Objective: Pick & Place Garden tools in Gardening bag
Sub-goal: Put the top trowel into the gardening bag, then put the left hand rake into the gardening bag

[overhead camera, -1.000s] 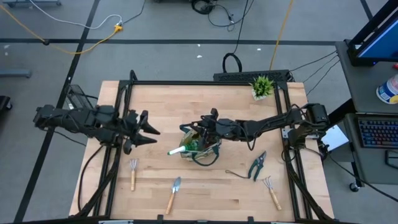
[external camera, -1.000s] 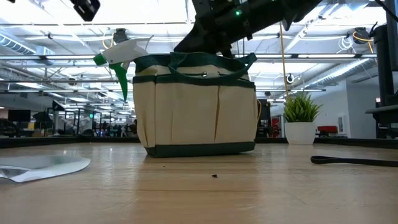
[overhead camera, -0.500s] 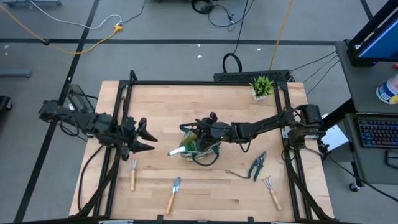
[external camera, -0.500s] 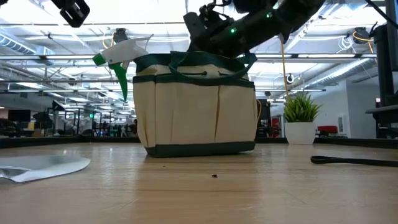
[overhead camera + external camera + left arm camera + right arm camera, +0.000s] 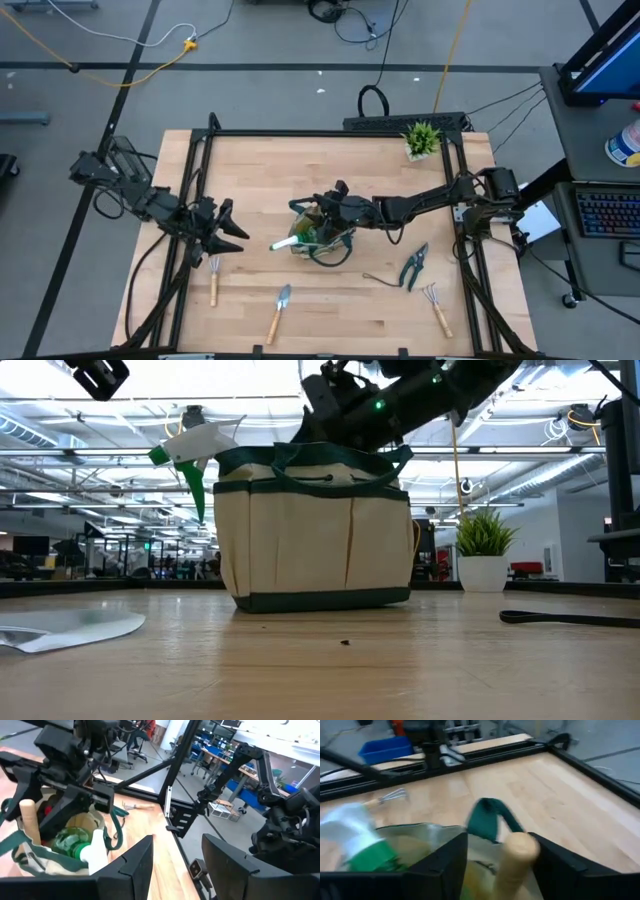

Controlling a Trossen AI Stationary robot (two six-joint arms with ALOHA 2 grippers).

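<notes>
The beige gardening bag [image 5: 325, 246] [image 5: 315, 530] stands mid-table on its flat bottom. A green spray bottle [image 5: 284, 242] [image 5: 195, 450] leans out over the bag's left rim, white nozzle outside. My right gripper [image 5: 322, 208] [image 5: 497, 837] hovers over the bag's mouth, open. Its fingers stand on either side of a wooden tool handle [image 5: 517, 855] [image 5: 29, 817] that sticks upright out of the bag. My left gripper [image 5: 236, 234] [image 5: 177, 842] hangs open and empty to the left of the bag.
On the table lie a fork-rake [image 5: 213, 280] near the left, a trowel [image 5: 280, 310] at the front, pruning shears [image 5: 413, 265] and another fork-rake [image 5: 436, 307] at the right. A potted plant [image 5: 421, 138] stands at the far right.
My left gripper has swung away from the bag, toward the table's near-left, and come down a little. My right gripper has stayed over the bag's mouth.
</notes>
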